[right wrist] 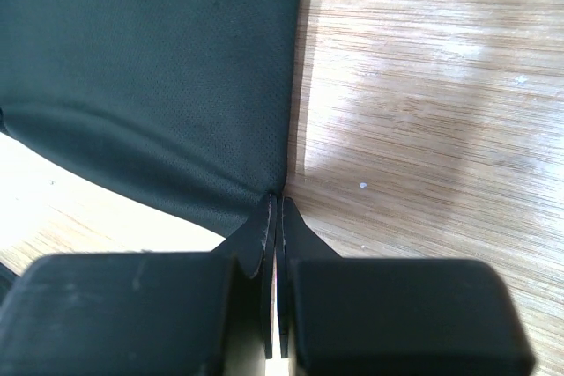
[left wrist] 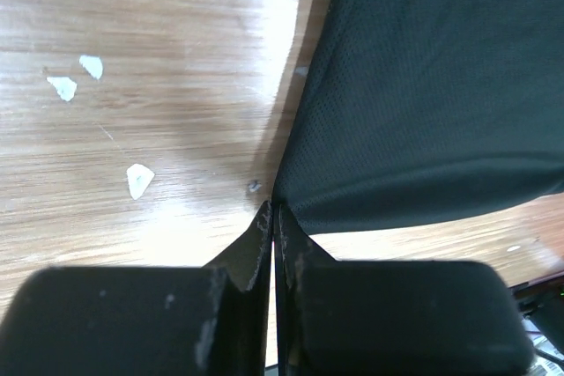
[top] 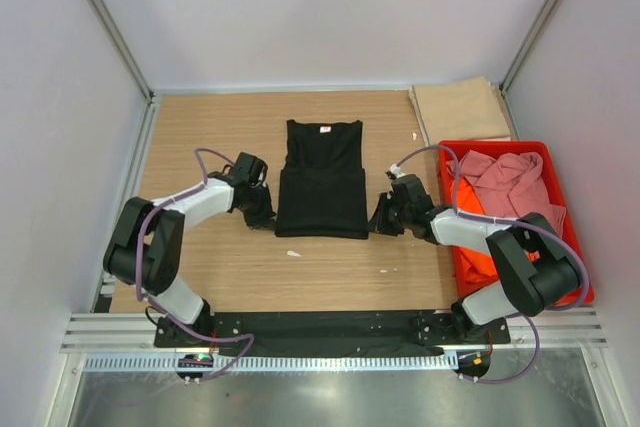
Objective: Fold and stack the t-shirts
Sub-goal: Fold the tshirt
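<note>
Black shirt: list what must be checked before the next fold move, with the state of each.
1. Left pincer shut on the near corner of the black shirt: ok.
2. Right pincer shut on the other near corner: ok.
3. Both pincers level with each other across the near edge: ok.
4. Black shirt part folded, collar away from the arms: ok.
5. All cloth layers caught in each pincer: cannot tell.
6. Tan shirt and crate apart from the black shirt, off to the right: ok.
</note>
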You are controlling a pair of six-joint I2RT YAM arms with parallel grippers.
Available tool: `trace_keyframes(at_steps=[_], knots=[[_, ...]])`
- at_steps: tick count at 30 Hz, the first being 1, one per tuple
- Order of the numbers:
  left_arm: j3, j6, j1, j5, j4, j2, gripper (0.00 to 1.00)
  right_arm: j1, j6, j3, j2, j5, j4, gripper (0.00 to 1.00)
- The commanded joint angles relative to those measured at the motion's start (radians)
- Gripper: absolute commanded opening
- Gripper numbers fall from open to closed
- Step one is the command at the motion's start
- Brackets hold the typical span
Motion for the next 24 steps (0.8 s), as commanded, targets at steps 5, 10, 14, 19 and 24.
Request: trace_keyframes(at_steps=[5, 10, 14, 19, 24], knots=[[-0.047, -0.015, -0.001, -0.030, 0.030, -0.062, 0.00, 0.003, -0.001, 0.023, 0.016, 0.013, 0.020, 0.01], [-0.039, -0.009, -0.001, -0.025, 0.021, -0.034, 0.15, 0.003, 0.004, 0.028, 0.002, 0.017, -0.011, 0.01], [-0.039, -0.011, -0.001, -0.033, 0.001, -0.060, 0.30, 0.003, 0.019, 0.052, -0.039, 0.042, -0.124, 0.14], [-0.068, -0.043, -0.001, -0.044, -0.016, -0.180, 0.40, 0.004, 0.157, 0.109, -0.092, 0.103, -0.298, 0.38], [-0.104, -0.098, 0.000, 0.059, 0.082, -0.189, 0.45, 0.006, 0.257, 0.069, -0.153, 0.096, -0.297, 0.39]])
